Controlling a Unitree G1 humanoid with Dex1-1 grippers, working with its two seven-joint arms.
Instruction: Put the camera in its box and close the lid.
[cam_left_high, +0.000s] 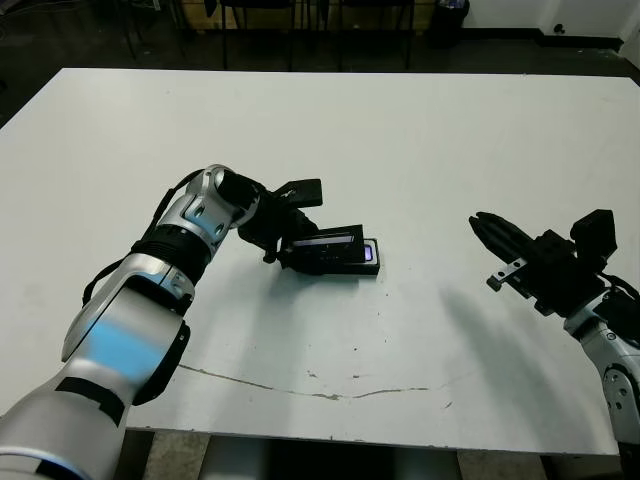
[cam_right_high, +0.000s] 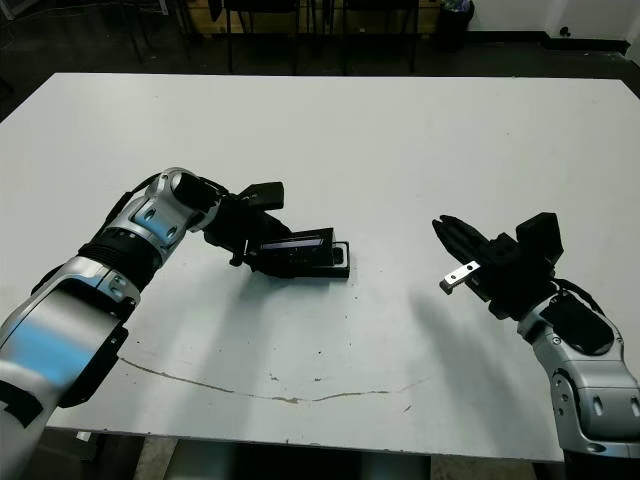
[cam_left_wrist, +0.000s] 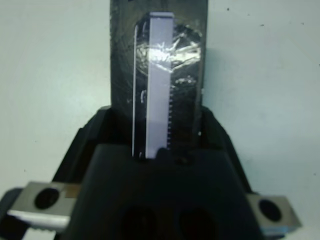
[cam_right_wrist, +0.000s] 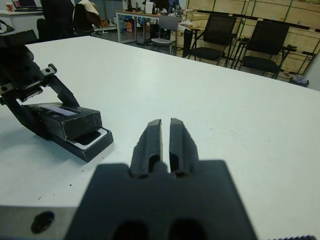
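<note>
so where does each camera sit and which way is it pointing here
Left eye and right eye views: on the head, looking forward and down at the table; both arms show, the left gripper holding the lid over the box, the right gripper off to the side.
Left wrist view: along its own fingers, close on the lid.
Right wrist view: along its shut fingers across the table toward the chairs.
Shared: the right wrist view also shows the left gripper, lid and box.
</note>
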